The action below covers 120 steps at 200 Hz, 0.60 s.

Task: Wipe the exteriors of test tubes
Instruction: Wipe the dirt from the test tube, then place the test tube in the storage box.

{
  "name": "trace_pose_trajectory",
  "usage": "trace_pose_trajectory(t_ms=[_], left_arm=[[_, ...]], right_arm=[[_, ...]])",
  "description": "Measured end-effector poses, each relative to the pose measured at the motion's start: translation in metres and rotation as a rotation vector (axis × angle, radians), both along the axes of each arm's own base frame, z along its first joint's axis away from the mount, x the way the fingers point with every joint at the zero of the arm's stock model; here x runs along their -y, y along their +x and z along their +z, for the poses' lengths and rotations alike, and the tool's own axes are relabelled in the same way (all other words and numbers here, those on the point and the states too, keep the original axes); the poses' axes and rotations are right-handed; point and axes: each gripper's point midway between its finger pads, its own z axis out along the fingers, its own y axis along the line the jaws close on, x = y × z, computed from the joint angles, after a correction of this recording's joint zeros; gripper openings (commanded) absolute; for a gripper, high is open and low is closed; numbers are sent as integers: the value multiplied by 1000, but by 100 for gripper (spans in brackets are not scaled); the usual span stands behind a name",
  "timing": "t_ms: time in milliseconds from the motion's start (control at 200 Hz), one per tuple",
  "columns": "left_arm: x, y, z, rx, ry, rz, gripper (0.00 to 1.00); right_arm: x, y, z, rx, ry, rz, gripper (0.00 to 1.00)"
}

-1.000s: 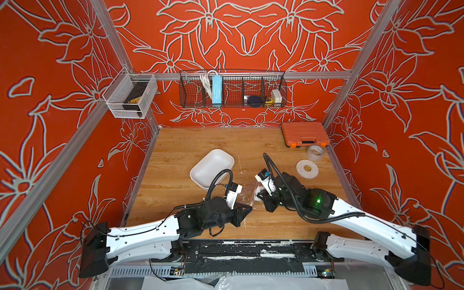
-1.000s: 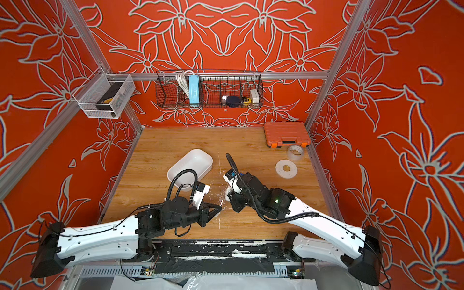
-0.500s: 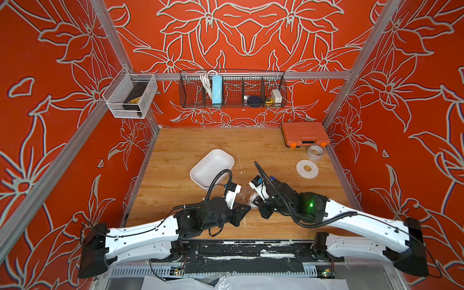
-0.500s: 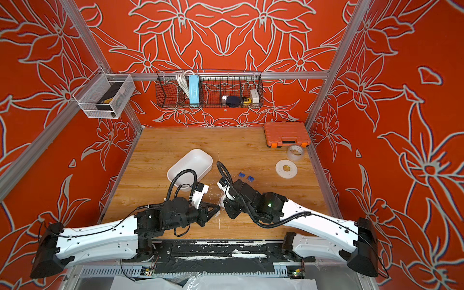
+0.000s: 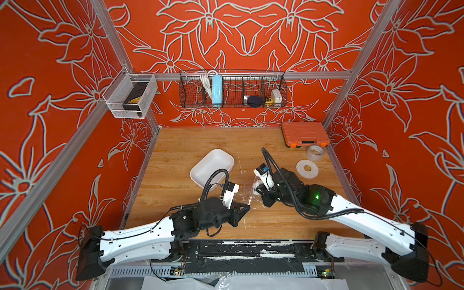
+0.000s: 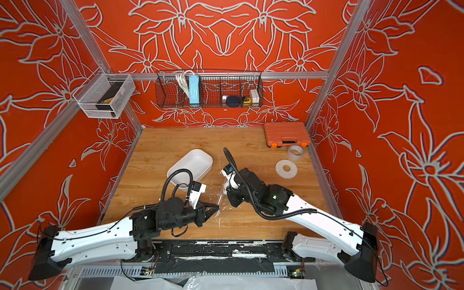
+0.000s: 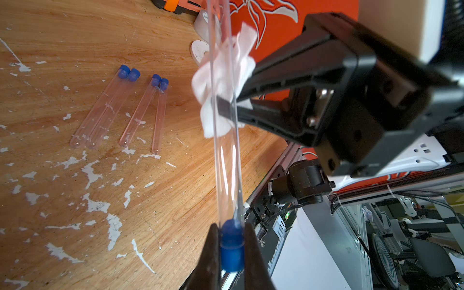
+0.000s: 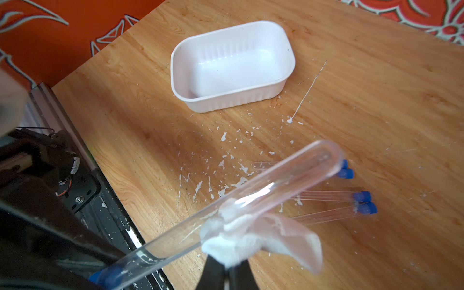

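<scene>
My left gripper (image 7: pixel 232 233) is shut on the blue cap of one see-through test tube (image 7: pixel 226 163), which it holds off the table and pointing away. My right gripper (image 8: pixel 227 266) is shut on a crumpled white tissue (image 8: pixel 251 238) that presses against the side of this tube (image 8: pixel 263 190) near its middle. In both top views the two grippers (image 5: pixel 247 208) (image 6: pixel 227 190) meet over the front middle of the table. Several other test tubes (image 7: pixel 108 108) with blue caps lie side by side on the wood beneath the right arm.
A white plastic tub (image 5: pixel 213 152) sits just behind the left arm. An orange case (image 5: pixel 303 133), a clear tape roll (image 5: pixel 315 152) and a flat white tape roll (image 5: pixel 307 169) lie at the back right. A wire basket (image 5: pixel 232 89) hangs on the back wall.
My right gripper slid the tissue along the held tube toward the left gripper, then back out toward the tube's round end. The left arm has hardly moved.
</scene>
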Motion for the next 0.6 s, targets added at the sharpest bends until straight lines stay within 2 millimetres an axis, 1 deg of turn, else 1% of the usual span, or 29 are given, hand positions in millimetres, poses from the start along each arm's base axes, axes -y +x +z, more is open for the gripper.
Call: trace_pose_trajectory(t_ms=[155,305,450,535,601], left_arm=[[-1,-2,2,2,-9,-4,8],[-5,-3,0,-2,-6,-3,8],[-9,-2,-8,-10,27,15,8],[-18,4,-19,-17,83,62,8],[-26,10,-28,-20,146,110,9]], right_arm=[[13,19,20,22,19,-38,0],[34,39,35,52,28,-101,0],[51,45,41,55,35,-135,0],[55,43,45,59,52,-137,0],[56,39,43,54,63,-131,0]])
